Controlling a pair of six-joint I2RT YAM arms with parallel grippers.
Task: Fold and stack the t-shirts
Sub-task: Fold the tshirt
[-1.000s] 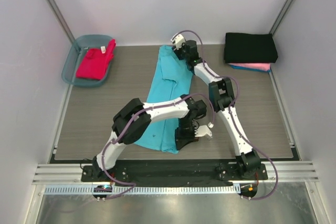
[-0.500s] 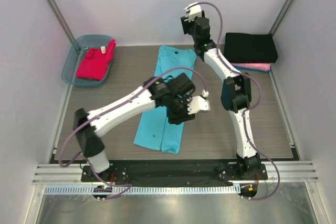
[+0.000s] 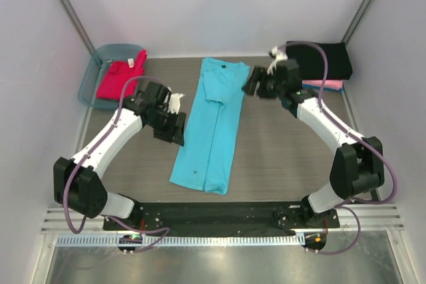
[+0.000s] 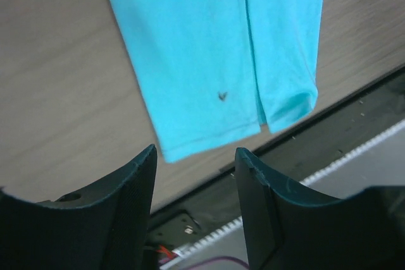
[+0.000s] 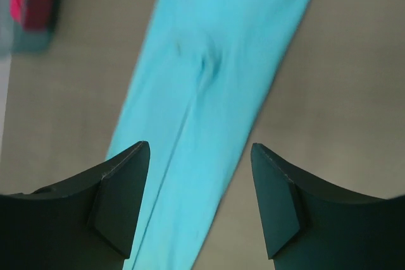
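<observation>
A turquoise t-shirt (image 3: 213, 124) lies flat in the middle of the table, folded lengthwise into a long narrow strip. Its hem end (image 4: 221, 74) fills the top of the left wrist view. My left gripper (image 3: 177, 131) hovers just left of the strip, open and empty (image 4: 196, 156). My right gripper (image 3: 249, 88) hangs beside the strip's far right edge, open too (image 5: 200, 150), with the turquoise cloth (image 5: 215, 93) below it. A red-magenta t-shirt (image 3: 120, 79) lies bunched in the tub. A folded black t-shirt (image 3: 318, 60) rests on a pink one (image 3: 324, 85) at the back right.
The translucent blue-grey tub (image 3: 92, 81) stands at the back left by the wall. The table's front edge and black rail (image 4: 354, 112) run close to the strip's near end. Grey walls close in the table on three sides.
Both grippers have opened and let go of the turquoise shirt. The left arm has swung out to the left, the right arm down and to the right.
</observation>
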